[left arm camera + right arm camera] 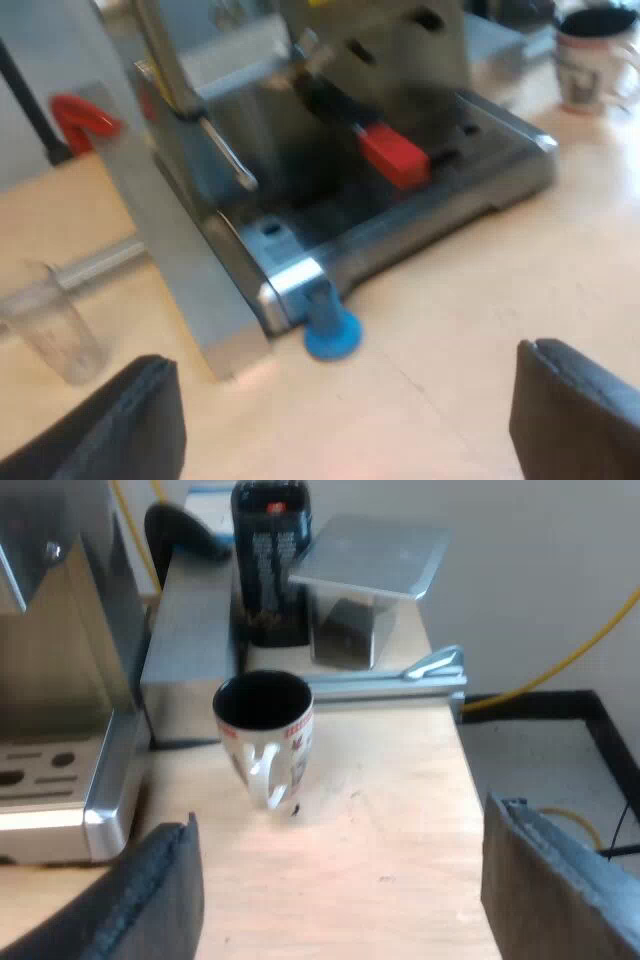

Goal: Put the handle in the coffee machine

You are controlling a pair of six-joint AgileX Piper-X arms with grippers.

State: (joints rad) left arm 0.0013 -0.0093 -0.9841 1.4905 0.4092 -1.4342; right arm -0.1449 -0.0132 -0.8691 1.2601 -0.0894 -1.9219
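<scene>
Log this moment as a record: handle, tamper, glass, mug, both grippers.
handle: red end shows at the front of the espresso machine; apparently in place, lock cannot be told
tamper: blue, on the table at the machine's base corner
measuring glass: upright, apart from the machine
mug: upright, beside the machine
left gripper: open, holding nothing, near the tamper
right gripper: open, holding nothing, near the mug

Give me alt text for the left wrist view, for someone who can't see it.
The handle's red end sticks out from the espresso machine's front. A blue tamper stands by the machine's corner, a measuring glass nearby, and the open left pincer hovers empty.
</scene>
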